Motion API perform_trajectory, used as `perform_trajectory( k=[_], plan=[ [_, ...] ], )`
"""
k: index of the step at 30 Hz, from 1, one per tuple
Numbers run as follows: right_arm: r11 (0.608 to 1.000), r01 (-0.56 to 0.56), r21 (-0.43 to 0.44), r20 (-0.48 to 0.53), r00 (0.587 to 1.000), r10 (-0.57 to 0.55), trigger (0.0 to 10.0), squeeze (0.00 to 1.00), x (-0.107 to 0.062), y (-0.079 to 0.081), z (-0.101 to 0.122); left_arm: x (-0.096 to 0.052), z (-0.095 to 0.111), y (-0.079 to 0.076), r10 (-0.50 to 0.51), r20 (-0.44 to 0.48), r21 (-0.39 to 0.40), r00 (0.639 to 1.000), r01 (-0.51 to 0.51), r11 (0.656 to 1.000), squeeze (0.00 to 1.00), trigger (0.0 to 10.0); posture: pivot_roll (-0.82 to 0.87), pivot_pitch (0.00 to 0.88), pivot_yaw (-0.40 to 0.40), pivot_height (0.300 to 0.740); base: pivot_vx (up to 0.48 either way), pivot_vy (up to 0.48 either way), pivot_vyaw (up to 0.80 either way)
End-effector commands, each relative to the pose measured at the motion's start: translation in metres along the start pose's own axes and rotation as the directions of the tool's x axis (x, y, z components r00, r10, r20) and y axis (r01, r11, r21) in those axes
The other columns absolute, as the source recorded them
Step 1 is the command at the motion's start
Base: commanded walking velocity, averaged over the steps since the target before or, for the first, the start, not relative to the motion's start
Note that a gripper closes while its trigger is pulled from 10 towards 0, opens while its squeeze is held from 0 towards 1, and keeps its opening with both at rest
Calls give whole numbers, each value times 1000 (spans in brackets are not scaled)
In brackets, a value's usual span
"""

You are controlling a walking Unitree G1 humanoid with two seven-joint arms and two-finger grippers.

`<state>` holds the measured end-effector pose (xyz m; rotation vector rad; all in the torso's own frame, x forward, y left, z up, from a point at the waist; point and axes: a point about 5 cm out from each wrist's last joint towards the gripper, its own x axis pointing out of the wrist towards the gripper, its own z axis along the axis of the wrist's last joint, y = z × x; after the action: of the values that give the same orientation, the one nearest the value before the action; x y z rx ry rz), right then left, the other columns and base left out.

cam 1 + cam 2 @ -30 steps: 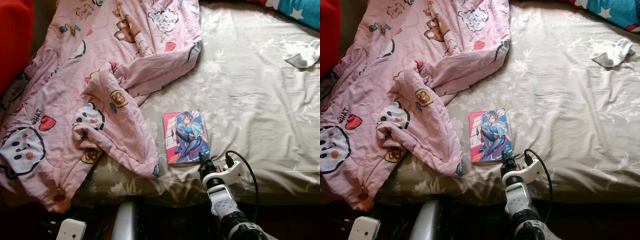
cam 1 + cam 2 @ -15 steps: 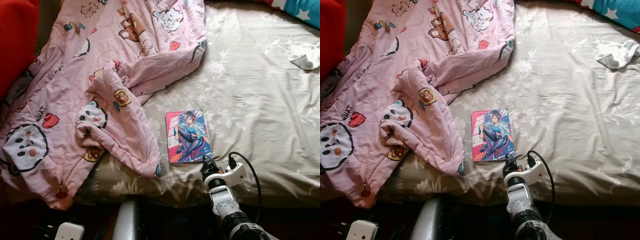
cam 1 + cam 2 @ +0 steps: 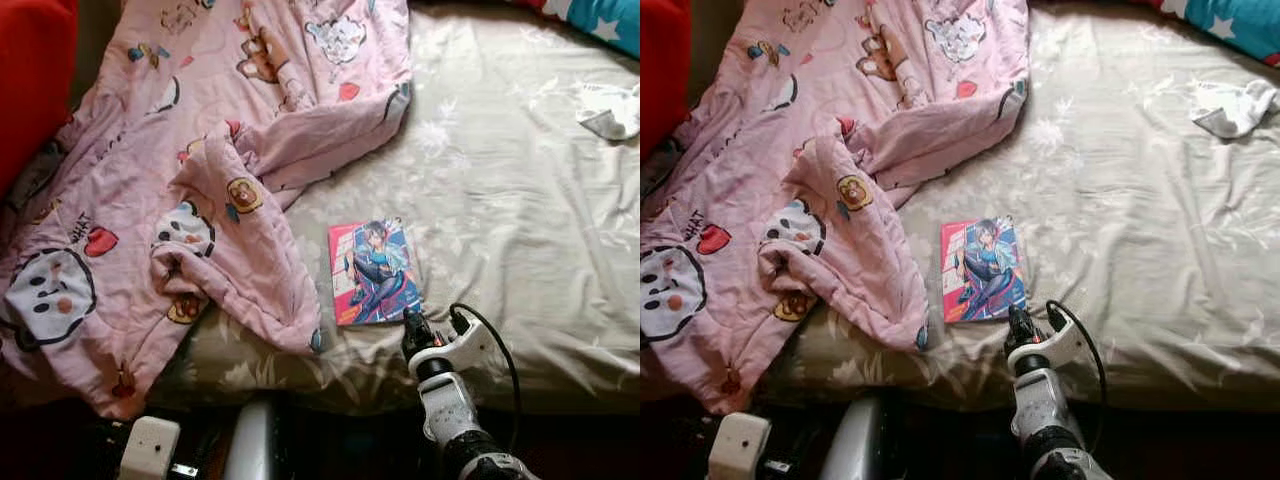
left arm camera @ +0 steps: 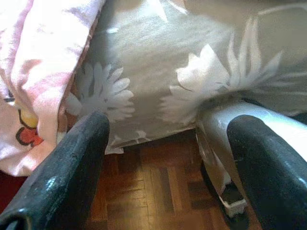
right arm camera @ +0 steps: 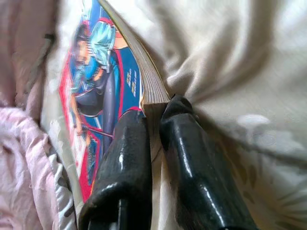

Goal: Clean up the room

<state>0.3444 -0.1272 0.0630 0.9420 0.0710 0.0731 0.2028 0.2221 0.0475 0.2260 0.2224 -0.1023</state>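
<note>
Black fingers are closing on the comic book at the near edge of the bed.

Seen from the head cameras, the right gripper is sitting at the near right corner of the book, which is lying face up on the grey flowered sheet just beside the pink quilt; a second ago the fingertips were just short of that corner, so the pickup appears to be beginning. The right wrist view is adding what the head views cannot: the two fingers are pinching the book's corner, one on the cover, one against the page edges. The left wrist view is showing the left gripper spread wide, idling low by the bed's side above the wooden floor.
</note>
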Motion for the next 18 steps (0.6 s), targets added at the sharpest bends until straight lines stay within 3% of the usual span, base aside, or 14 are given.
perform_trajectory(
  k=[1,5,10,12,16,18],
  plan=[
    [998,-27,-48,-22,999,26,0,0,-4,0,-7,-3,-16,-4,-3,-63,-7,998,2,1000,0,10000,183,348,83,585,0,0,0],
    [990,-68,-125,14,997,70,0,0,-9,-4,3,12,-16,-8,-1,-48,-18,999,1,1000,0,10000,160,312,67,585,0,0,0],
    [992,-56,-117,53,997,63,0,0,-13,-9,10,24,-16,-8,2,-36,-19,999,-3,1000,0,10000,127,269,51,585,0,0,0],
    [998,23,-57,79,997,-18,0,0,-20,-22,12,31,-16,-7,5,-31,-17,1000,-6,1000,0,10000,109,253,47,585,0,0,0],
    [993,104,-47,58,993,-102,0,0,-31,-38,5,36,-15,-8,2,-26,-15,1000,-3,1000,0,10000,110,242,48,585,0,0,0],
    [981,193,5,38,980,-193,0,0,-44,-53,-4,38,-16,-8,-1,-21,-12,1000,0,1000,0,10000,104,236,50,585,0,0,0]
  ],
)
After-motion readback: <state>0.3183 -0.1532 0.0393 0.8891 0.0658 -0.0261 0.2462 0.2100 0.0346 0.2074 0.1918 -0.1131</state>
